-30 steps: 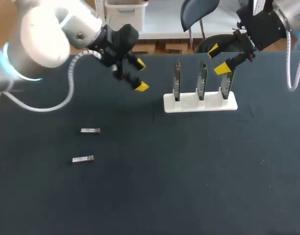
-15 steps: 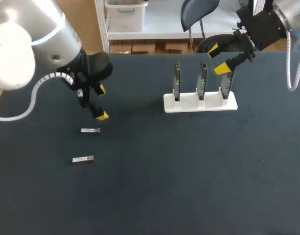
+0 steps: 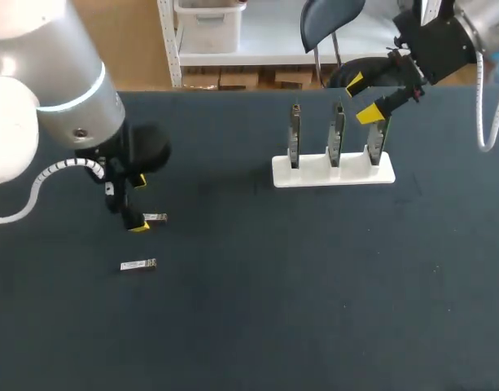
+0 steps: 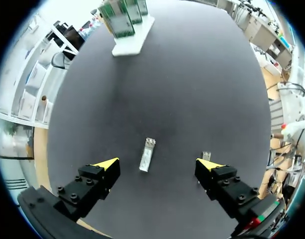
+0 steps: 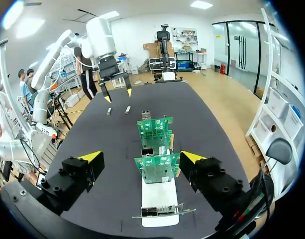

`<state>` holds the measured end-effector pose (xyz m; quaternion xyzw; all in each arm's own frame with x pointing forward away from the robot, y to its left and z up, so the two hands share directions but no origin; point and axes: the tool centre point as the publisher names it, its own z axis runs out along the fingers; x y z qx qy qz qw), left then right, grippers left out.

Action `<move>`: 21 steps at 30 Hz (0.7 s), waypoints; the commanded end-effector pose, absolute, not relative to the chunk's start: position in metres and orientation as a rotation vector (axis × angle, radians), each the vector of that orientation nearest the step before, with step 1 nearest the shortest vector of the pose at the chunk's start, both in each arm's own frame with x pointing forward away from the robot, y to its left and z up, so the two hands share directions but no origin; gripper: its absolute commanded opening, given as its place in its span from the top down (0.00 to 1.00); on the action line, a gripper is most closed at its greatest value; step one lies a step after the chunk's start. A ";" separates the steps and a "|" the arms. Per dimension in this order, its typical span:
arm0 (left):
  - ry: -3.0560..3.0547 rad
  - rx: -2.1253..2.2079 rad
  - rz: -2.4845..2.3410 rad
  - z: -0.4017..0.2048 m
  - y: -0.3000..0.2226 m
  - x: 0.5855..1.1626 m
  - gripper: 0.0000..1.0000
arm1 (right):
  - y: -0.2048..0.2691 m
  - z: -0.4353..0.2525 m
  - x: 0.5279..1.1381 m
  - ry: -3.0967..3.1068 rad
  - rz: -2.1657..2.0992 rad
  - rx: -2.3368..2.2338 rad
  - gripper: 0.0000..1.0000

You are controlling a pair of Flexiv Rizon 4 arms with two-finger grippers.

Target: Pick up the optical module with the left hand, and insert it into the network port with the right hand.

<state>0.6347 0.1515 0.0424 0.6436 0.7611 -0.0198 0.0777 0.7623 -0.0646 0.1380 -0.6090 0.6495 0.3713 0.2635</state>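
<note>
Two small silver optical modules lie on the dark table, one (image 3: 154,217) farther back and one (image 3: 138,265) nearer the front. My left gripper (image 3: 139,203) hovers open just above the farther one. In the left wrist view one module (image 4: 147,155) lies between the yellow tips, a little ahead, untouched, and the other module (image 4: 206,156) lies beside one fingertip. My right gripper (image 3: 361,98) hangs open and empty above the back right of the white stand (image 3: 333,171), which holds three upright green boards. In the right wrist view the nearest board (image 5: 157,169) stands below the open fingers.
The stand (image 4: 132,42) with its boards is far ahead of the left gripper. In the right wrist view my left gripper (image 5: 116,94) and both modules (image 5: 128,109) lie beyond the boards. Bare dark tabletop (image 3: 314,285) fills the middle and front.
My left arm has swung from the middle back of the table to the left and down, ending just over the farther module. My right arm has not moved.
</note>
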 end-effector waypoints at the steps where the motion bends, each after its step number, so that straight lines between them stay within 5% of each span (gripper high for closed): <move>1: 2.283 1.973 -0.103 0.035 0.153 0.645 0.00 | -0.065 0.138 0.760 1.757 0.999 -1.643 0.00; 21: 2.245 2.187 -0.064 -0.004 0.164 0.653 0.00 | -0.065 0.138 0.760 1.757 0.999 -1.643 0.00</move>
